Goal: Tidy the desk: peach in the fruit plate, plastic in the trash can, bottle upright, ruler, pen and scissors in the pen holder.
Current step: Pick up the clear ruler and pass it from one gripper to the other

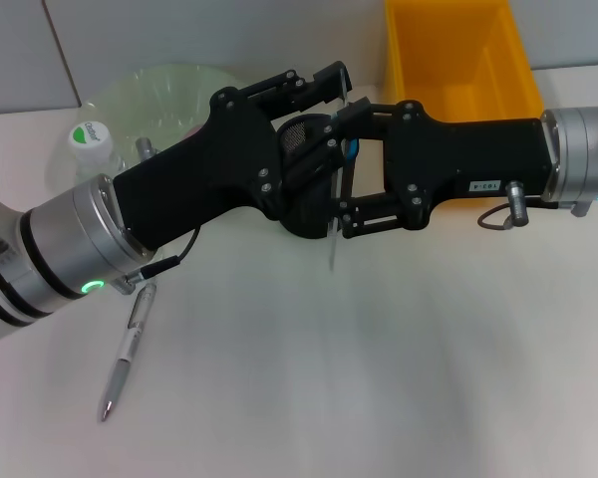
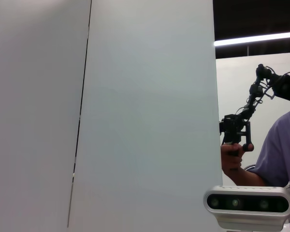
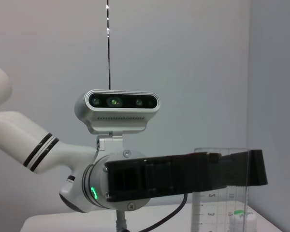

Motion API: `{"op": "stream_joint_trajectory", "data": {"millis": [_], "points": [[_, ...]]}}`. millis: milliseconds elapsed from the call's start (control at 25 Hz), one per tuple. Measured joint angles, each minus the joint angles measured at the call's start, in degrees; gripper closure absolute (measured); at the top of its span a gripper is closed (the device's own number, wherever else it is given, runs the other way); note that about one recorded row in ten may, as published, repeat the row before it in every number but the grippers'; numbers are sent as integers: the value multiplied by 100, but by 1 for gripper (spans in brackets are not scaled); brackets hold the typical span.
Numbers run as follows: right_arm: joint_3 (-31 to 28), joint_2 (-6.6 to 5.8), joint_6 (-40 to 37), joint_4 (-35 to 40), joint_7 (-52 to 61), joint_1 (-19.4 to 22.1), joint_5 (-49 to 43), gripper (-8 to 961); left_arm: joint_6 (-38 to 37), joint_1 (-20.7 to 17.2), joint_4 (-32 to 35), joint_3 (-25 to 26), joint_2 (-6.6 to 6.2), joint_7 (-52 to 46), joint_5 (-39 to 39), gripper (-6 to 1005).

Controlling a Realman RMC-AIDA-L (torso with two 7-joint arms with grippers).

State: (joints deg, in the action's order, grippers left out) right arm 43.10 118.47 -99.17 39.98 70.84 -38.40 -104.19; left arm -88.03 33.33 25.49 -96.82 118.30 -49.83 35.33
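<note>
The black mesh pen holder [image 1: 301, 132] stands mid-desk, mostly covered by both arms. My left gripper [image 1: 304, 85] reaches over it from the left. My right gripper [image 1: 345, 167] comes in from the right, its jaws spread wide either side of the clear ruler [image 1: 333, 249], which my left gripper holds upright [image 3: 222, 198] above the desk. Something blue [image 1: 351, 149] shows by the holder's rim. A silver pen [image 1: 128, 349] lies on the desk at the front left. The white-capped bottle [image 1: 88, 139] is beside the pale green fruit plate [image 1: 169, 85]. Peach, plastic and scissors are hidden.
The yellow trash can [image 1: 458, 60] stands at the back right. The desk's back edge meets a grey wall. The left wrist view shows only wall panels, a person [image 2: 280, 159] farther off and the right wrist's camera [image 2: 249, 205].
</note>
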Motion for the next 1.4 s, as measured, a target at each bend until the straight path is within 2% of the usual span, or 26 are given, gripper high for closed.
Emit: {"op": "stream_joint_trajectory", "data": {"millis": [280,520,1400], "points": [[5,0,18,0,91,-24,4,177,8,1,0,19,0,0,0,633],[7,0,21,1,101,-27,4,353,18,8,-9,40,0,0,-1,634],[-3,-31,70,2,58,-28,-33,480,26,0,-10,51,9,0,-3,633]]}}
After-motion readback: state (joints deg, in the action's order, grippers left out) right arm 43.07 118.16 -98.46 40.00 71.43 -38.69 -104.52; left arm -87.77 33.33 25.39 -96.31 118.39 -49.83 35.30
